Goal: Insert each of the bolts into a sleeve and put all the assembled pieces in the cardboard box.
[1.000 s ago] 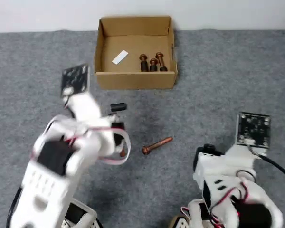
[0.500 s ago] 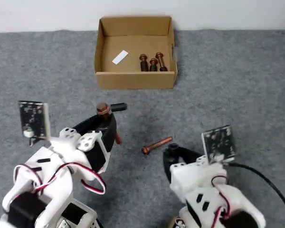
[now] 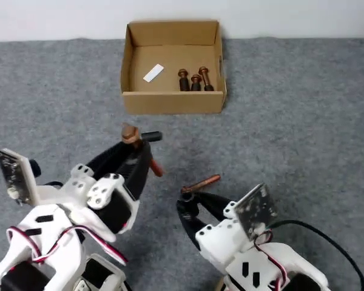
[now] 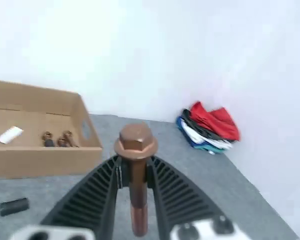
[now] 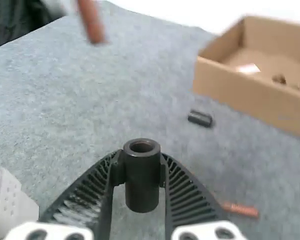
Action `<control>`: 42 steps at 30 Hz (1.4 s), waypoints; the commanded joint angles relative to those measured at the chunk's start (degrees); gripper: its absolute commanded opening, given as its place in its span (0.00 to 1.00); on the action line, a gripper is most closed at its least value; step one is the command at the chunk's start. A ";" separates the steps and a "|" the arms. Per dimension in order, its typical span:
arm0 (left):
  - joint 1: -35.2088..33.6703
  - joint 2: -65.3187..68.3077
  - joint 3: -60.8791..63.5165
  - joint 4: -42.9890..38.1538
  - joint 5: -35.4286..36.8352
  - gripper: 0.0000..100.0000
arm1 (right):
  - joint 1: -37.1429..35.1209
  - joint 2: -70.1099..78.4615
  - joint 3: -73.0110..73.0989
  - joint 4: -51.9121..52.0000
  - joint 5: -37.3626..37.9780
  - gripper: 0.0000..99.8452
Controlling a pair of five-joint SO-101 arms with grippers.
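Three pieces (image 3: pixel 195 80), seemingly assembled, lie in cardboard box (image 3: pixel 173 102). Left gripper (image 4: pixel 135 170) clamps held bolt (image 4: pixel 135 142); right gripper (image 5: pixel 140 162) grips held sleeve (image 5: pixel 141 187). They are not yet joined. Loose bolt (image 3: pixel 201 184) and loose sleeve (image 3: pixel 151 137) wait on surface (image 3: pixel 291 109).

bench (image 3: pixel 291 109): grey carpet-like cloth, matt, rough nap. box (image 3: pixel 173 103): plain brown cardboard, matt. slip (image 3: pixel 153 73) in it: white paper. bolt (image 4: pixel 135 144): copper-toned metal, smooth, slight sheen. sleeve (image 5: pixel 141 186): black, smooth, satin; metal or plastic, can't tell. left tool (image 4: pixel 135 167) and right tool (image 5: pixel 141 165): black matt plastic, ribbed fingers. arm shells (image 3: pixel 54 242): white plastic, smooth, faint gloss.
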 commanded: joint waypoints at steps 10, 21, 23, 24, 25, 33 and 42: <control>7.30 -0.18 3.56 1.32 2.20 0.00 | -1.45 0.92 -0.53 -6.90 10.81 0.01; 7.47 -0.18 8.84 1.23 2.29 0.00 | -1.45 0.92 -0.62 -6.90 11.96 0.01; 7.56 -0.26 9.71 1.49 2.29 0.00 | -1.45 1.01 -0.53 -6.90 11.96 0.01; 7.65 -0.26 9.71 2.20 2.20 0.00 | -1.45 1.01 -0.53 -6.90 11.96 0.01; 7.91 -0.26 9.63 3.25 2.20 0.00 | -1.45 1.01 -0.53 -6.90 11.96 0.01; 15.65 -0.26 9.80 11.96 0.79 0.00 | -1.19 1.01 -0.53 -6.90 11.96 0.01; 15.30 -0.18 16.66 12.22 -5.71 0.23 | -1.19 1.01 -0.53 -6.90 11.96 0.01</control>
